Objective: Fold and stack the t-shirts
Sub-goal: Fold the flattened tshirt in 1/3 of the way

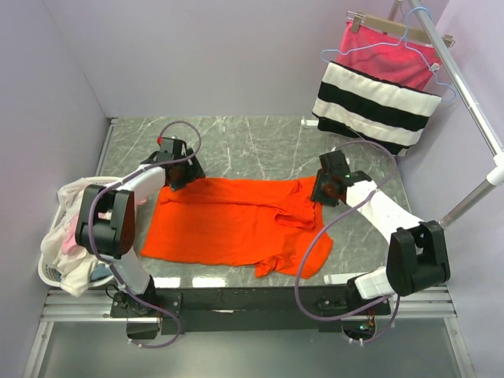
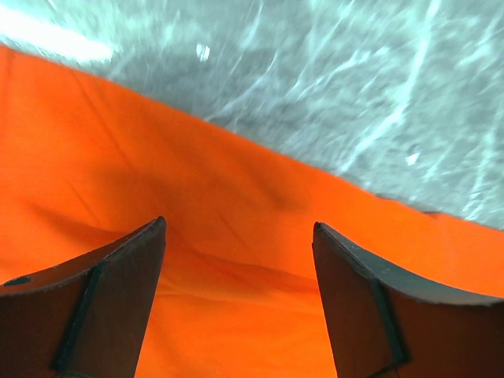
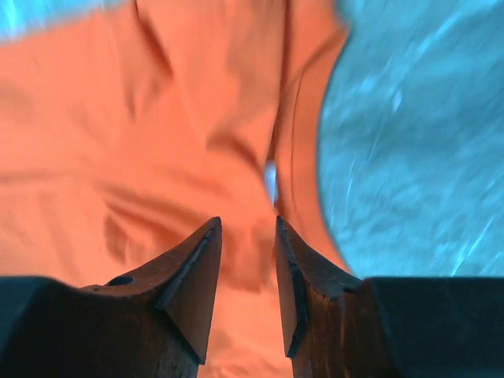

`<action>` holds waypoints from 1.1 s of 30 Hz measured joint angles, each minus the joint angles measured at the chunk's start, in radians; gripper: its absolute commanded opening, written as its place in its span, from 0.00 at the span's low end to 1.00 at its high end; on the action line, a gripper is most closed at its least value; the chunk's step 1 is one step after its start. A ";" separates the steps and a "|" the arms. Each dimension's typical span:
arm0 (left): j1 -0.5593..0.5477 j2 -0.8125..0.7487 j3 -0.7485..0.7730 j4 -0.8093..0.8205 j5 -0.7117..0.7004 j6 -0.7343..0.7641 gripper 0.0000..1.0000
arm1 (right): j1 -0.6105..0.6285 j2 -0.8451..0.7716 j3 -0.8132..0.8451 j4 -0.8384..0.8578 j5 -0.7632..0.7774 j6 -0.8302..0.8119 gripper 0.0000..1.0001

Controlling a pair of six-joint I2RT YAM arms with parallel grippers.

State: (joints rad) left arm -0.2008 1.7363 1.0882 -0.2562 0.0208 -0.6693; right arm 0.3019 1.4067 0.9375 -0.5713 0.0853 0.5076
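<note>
The bright orange-red soft cloth t-shirt [image 1: 228,224] lies spread in the middle of the grey marble-patterned table [image 1: 260,138]. It is mostly flat but not tidy. The right part is bunched in wrinkles, and one corner reaches toward the near edge of the table. For this reason I judge that the step in hand is to smooth the shirt or to find places to grip. No fold is made yet.

The left gripper [image 2: 239,228] stands over the far left edge of the shirt, where the cloth meets the bare table. Its jaws are wide apart and nothing is between them; the cloth lies below.

The right gripper [image 3: 248,222] stands over the far right edge, close to a seam or hem fold of the shirt. Its jaws are only a little apart. I see no cloth pinched between them, though this view is blurred.

The two grippers are at opposite ends of the same far edge. Probably this is so that they can take both ends together and bring the edge over evenly.

The other t-shirts [image 1: 71,236], of cream-white and pale pink cloth, are heaped in a white plastic basket [image 1: 47,276] at the left side of the table, not yet folded. A pink cloth and a separate one with broad black and white stripes [image 1: 378,98] hang at the far right, well apart from the work.
</note>
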 measured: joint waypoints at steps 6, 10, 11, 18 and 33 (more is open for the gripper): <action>0.000 -0.051 0.000 0.000 -0.028 0.003 0.81 | -0.060 0.075 0.064 0.080 -0.002 -0.030 0.41; 0.000 -0.051 0.000 -0.011 -0.045 0.004 0.81 | -0.083 0.164 0.087 0.128 -0.022 -0.048 0.40; 0.000 -0.053 -0.001 -0.013 -0.050 0.004 0.81 | -0.092 0.195 0.094 0.141 -0.026 -0.052 0.40; 0.000 -0.084 -0.029 -0.020 -0.101 0.016 0.82 | -0.155 0.319 0.119 0.205 -0.054 -0.064 0.36; 0.021 -0.086 -0.037 -0.021 -0.134 0.023 0.82 | -0.236 0.433 0.174 0.310 -0.225 -0.083 0.03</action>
State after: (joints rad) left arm -0.1802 1.6501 1.0512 -0.2775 -0.1127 -0.6460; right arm 0.0658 1.8397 1.1118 -0.2615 -0.1398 0.4244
